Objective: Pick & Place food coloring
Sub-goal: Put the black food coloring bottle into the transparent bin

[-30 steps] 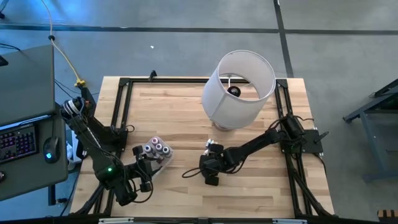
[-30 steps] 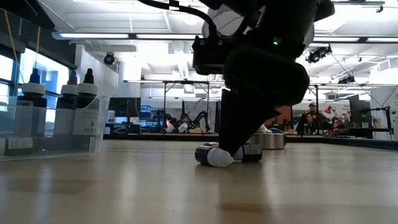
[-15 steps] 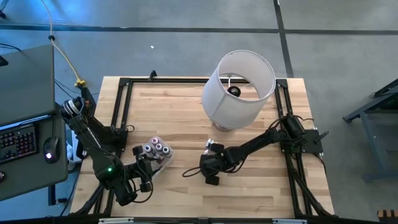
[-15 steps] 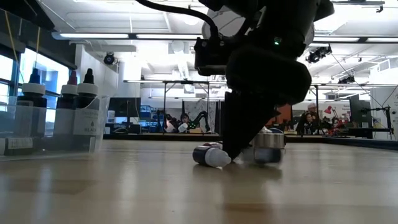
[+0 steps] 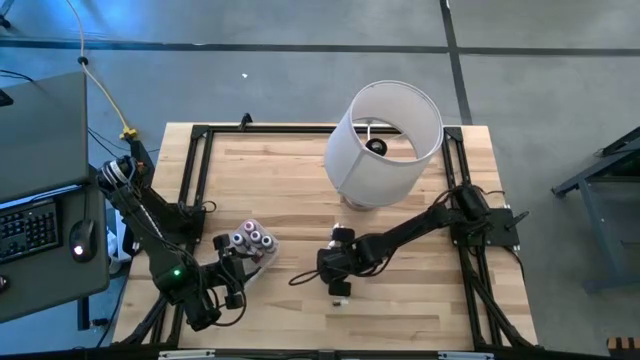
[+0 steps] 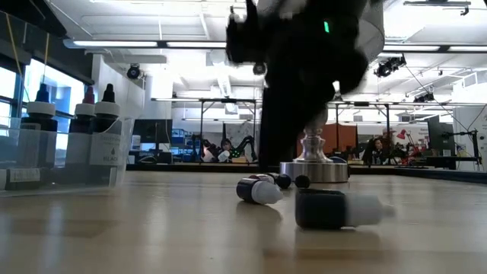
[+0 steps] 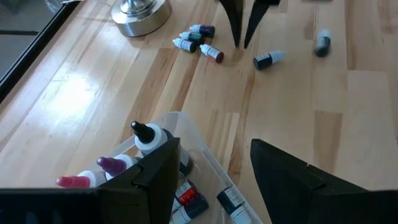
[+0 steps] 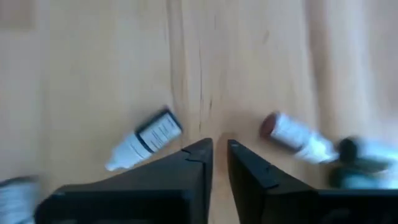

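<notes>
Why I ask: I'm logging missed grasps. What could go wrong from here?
1. The right pincer is shut on nothing, its tips between the dark bottle and the red bottle; lifting now would likely bring up nothing.
2. Both bottles lie on their sides on the table; another closing or sweep could roll them farther off.

Grey concrete floor (image 5: 560,90); ceiling strip lights (image 6: 114,43); desk with keyboard (image 5: 28,228)
</notes>
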`<move>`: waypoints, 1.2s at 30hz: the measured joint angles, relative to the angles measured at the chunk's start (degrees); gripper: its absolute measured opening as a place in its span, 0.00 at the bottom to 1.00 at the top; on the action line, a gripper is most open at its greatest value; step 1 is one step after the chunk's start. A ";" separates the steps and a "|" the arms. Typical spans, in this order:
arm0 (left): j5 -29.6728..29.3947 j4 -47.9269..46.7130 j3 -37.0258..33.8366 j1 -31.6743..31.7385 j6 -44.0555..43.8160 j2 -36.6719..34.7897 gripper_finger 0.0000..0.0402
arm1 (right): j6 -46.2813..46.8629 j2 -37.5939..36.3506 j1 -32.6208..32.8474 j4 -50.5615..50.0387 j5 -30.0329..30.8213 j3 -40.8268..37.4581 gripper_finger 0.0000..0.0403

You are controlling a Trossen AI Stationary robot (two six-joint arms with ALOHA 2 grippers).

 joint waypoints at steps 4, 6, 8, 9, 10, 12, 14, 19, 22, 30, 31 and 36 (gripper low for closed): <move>0.22 0.00 0.00 -0.02 0.00 0.00 0.48 | -1.87 -0.68 0.26 -4.84 -0.95 3.65 0.20; 0.24 0.04 0.00 -0.01 -0.01 0.00 0.48 | -2.30 -0.64 0.81 -7.03 -3.22 5.49 0.24; 0.26 0.03 0.00 -0.02 -0.01 0.00 0.48 | -4.04 -0.75 1.90 -6.86 -6.32 6.49 0.28; 0.34 0.05 0.00 -0.01 -0.01 0.00 0.48 | -5.00 -0.77 2.70 -6.59 -7.54 6.51 0.30; 0.42 0.09 0.00 0.00 -0.01 0.00 0.48 | -6.12 -0.77 3.58 -6.23 -8.41 6.43 0.32; 0.42 0.13 0.00 -0.02 -0.02 0.00 0.48 | -8.24 -0.62 5.48 -4.62 -9.05 6.09 0.35; 0.67 0.15 0.00 -0.02 -0.02 0.00 0.48 | -10.64 -0.62 7.44 -0.72 -9.05 4.76 0.37; 0.87 0.20 0.00 -0.02 -0.02 0.00 0.48 | -12.53 -0.60 10.79 13.32 -6.10 -1.17 0.40; 0.86 0.17 0.00 -0.02 -0.02 0.00 0.48 | -12.48 -0.60 11.37 17.38 -4.18 -4.74 0.40; 0.42 0.11 0.00 -0.02 0.50 0.00 0.48 | -8.62 -0.73 11.06 23.87 -4.02 -12.76 0.40; 0.42 0.11 0.00 0.00 0.52 0.00 0.48 | -9.21 -0.76 11.04 24.96 -4.08 -13.45 0.40; 0.39 0.11 0.00 -0.02 0.57 0.00 0.48 | -12.02 -0.84 10.79 28.15 -4.24 -15.17 0.40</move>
